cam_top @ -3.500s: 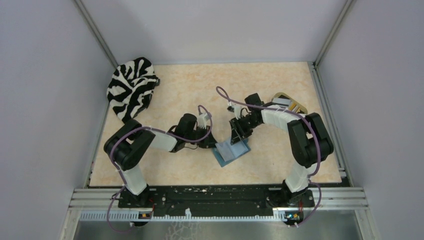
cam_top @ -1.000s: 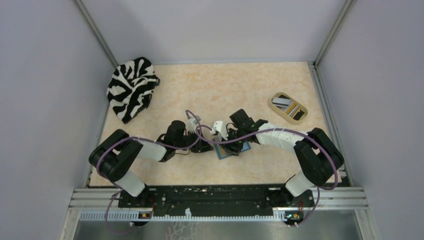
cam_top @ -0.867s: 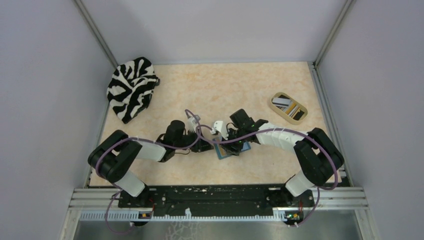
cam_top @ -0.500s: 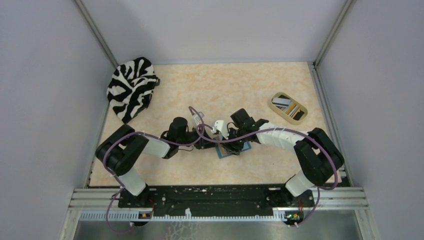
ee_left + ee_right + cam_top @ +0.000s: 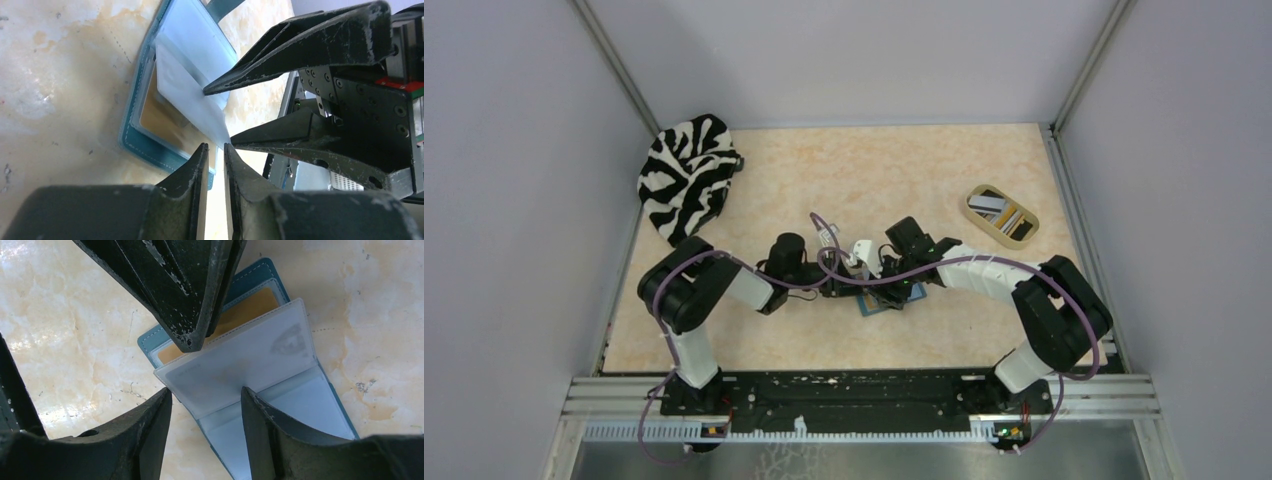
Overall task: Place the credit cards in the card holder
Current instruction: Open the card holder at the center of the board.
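The marbled beige table (image 5: 944,165) fills the floor of a grey-walled enclosure. On it, the left arm (image 5: 724,285) and right arm (image 5: 994,275) both reach inward and meet low over the middle of the table. A crumpled zebra-striped cloth (image 5: 686,172) sits in the far left corner. A beige oval tray (image 5: 967,207) lies at the far right, well apart from the arms, with a pale card (image 5: 989,205) and a dark card (image 5: 1020,229) in it.

The card holder (image 5: 305,405), a teal wallet, lies open and flat on the table between the two grippers, its pale blue inside facing up.

The right gripper (image 5: 205,395) is about half open. Its fingers are both on the same side of a raised clear sleeve leaf (image 5: 240,365), one near its middle and one at its end; each fingertip touches that leaf.

The left gripper (image 5: 216,147) has its fingers nearly together, with only a thin slit between them. Its tip rests at the leaf's edge, over the wallet's left half; I cannot tell whether it pinches anything.

A tan-orange card (image 5: 245,307) sits in the pocket under the leaf.
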